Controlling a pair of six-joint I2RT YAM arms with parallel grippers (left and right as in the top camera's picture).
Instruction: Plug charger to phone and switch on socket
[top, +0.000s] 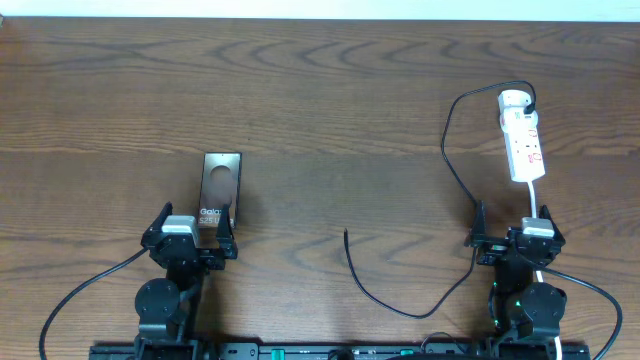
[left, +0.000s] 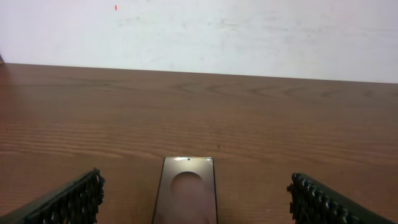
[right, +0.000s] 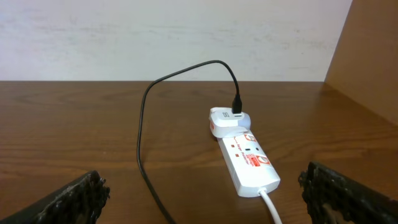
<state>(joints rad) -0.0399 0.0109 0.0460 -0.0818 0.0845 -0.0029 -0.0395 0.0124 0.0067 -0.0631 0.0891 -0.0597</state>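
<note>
On your wood-grain table (top: 320, 90), the phone (left: 186, 193), a flat glossy dark slab, lies below and ahead of your wide-spread left fingers (left: 68, 202), stretching toward 12 o'clock. The white plastic socket (right: 249, 163), red-marked, rests at 12 o'clock of your right fingers (right: 68, 202), equally wide and empty. The thin black charger (right: 140, 124) loops from its far end to a loose tip near the table's 6 o'clock.

The left gripper (top: 193, 225) sits at the lower left of the overhead frame, jaws spread wide. The right gripper (top: 512, 225) sits at the lower right, equally wide. Both arms are folded low at the bottom edge, with the grippers pointing up-frame.
</note>
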